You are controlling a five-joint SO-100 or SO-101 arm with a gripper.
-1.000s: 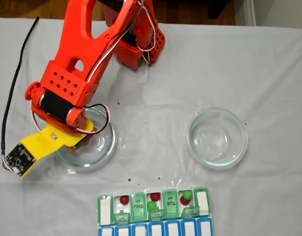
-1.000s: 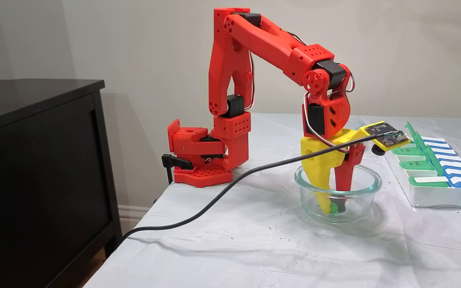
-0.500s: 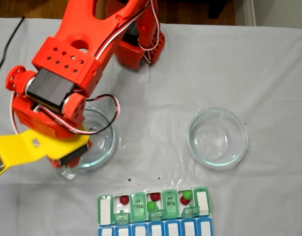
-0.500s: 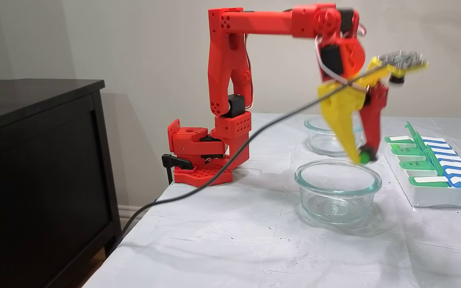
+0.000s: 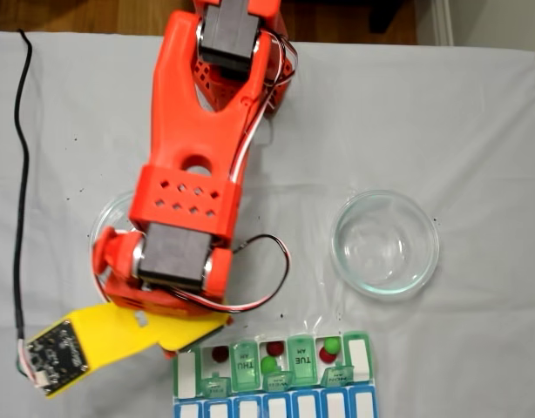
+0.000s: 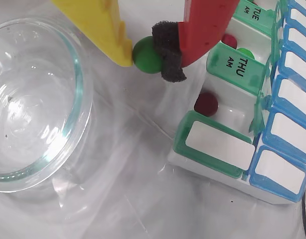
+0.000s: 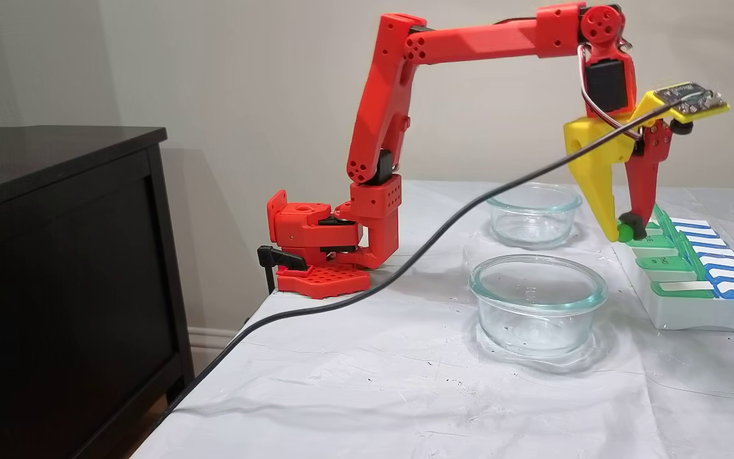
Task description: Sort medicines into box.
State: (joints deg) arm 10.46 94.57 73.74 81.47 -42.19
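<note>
My gripper [image 6: 152, 54] is clamped on a green ball [image 6: 147, 55], hanging just short of the box [image 6: 228, 149], whose open cell with one red ball [image 6: 206, 103] lies down-right in the wrist view.

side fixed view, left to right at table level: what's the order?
Black cabinet → arm's red base → near glass dish → green ball in the gripper → pill organiser.
</note>
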